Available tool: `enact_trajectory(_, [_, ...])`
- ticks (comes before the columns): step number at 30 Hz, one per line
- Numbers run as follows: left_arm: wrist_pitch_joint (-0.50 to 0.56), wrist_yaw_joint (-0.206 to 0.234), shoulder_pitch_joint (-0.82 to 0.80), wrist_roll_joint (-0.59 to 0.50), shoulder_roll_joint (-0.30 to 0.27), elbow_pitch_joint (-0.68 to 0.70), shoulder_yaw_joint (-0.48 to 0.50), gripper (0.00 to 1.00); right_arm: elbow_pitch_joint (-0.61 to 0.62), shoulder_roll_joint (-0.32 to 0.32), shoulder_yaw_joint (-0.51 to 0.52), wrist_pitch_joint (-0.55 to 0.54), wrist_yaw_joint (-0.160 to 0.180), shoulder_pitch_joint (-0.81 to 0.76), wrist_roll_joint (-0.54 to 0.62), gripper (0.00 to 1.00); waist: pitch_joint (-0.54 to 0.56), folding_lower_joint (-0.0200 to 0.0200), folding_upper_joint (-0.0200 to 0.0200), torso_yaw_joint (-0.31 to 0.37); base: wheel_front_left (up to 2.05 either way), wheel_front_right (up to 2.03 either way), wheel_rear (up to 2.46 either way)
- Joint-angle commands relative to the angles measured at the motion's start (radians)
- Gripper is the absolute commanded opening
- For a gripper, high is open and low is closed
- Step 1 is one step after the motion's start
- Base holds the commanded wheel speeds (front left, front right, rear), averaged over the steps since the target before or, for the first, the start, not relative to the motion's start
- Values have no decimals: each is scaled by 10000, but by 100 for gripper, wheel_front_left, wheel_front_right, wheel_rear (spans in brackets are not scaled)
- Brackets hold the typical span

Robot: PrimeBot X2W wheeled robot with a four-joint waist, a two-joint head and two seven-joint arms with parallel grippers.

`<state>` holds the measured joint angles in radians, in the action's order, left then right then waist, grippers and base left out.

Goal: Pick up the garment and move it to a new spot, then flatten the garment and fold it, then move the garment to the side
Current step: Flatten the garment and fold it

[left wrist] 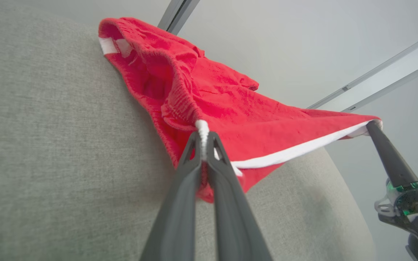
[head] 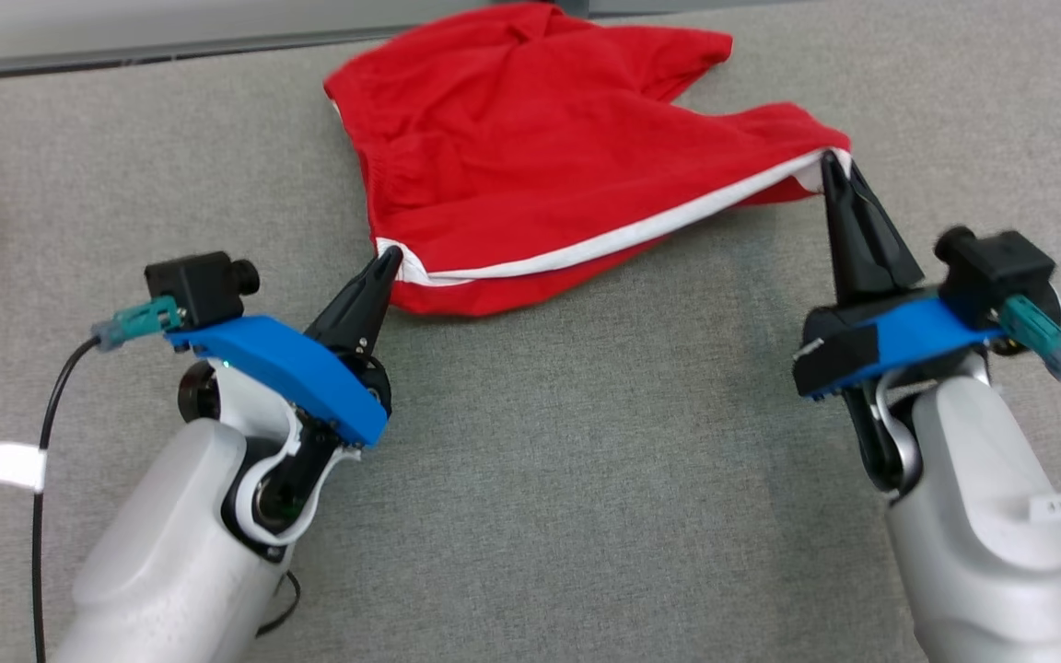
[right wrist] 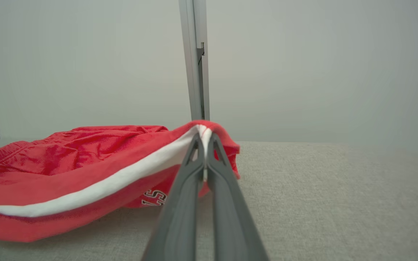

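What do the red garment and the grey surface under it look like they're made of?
The red garment looks like soft matte knit, probably cotton: it creases, drapes, and shows a ribbed band. The grey surface seems a matte woven fabric covering; fine threads show up close.

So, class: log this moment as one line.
left pincer shut on garment | right pincer shut on garment | white trim stretched between
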<state>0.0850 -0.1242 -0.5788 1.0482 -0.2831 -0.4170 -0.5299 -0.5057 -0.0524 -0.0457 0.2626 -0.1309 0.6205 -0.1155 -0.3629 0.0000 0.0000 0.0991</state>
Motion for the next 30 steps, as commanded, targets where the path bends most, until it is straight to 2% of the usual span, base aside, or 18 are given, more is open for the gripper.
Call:
enact_trajectory(1, [-219,-74,378,183,-85,413,85,0,425,-9,183,30,3,-496,-91,0,207,0,0,26,0,0,0])
enact_trajectory(6, [-745,-86,1333,583,-307,1694,167,0,1626,1,607,30,3,-1740,-118,0,825,0,0,-26,0,0,0])
enact_trajectory(12, [-1321,-50,3406,1009,-833,3735,122,0,3186,8,978,30,3,-4022,-243,0,1836,0,0,-66,0,0,0])
enact_trajectory(19, [-1705,653,5551,1044,-1347,5892,143,0,5048,12,1335,-452,4,-6056,-498,0,2175,0,0,-18,0,0,0])
enact_trajectory(24, [-1871,1106,6294,1225,-1333,6754,234,0,6181,14,1549,-989,7,-6512,-492,0,1989,0,0,-144,0,0,0])
enact_trajectory(26, [-1868,1233,6288,1252,-1268,6721,252,0,6299,15,1609,-1158,7,-6352,-213,0,1861,0,0,-248,0,0,0])
enact_trajectory(30, [-1788,1416,5655,1503,-774,6145,261,0,5942,-101,1593,-1454,4,-5538,192,0,1493,0,0,-543,0,0,0])
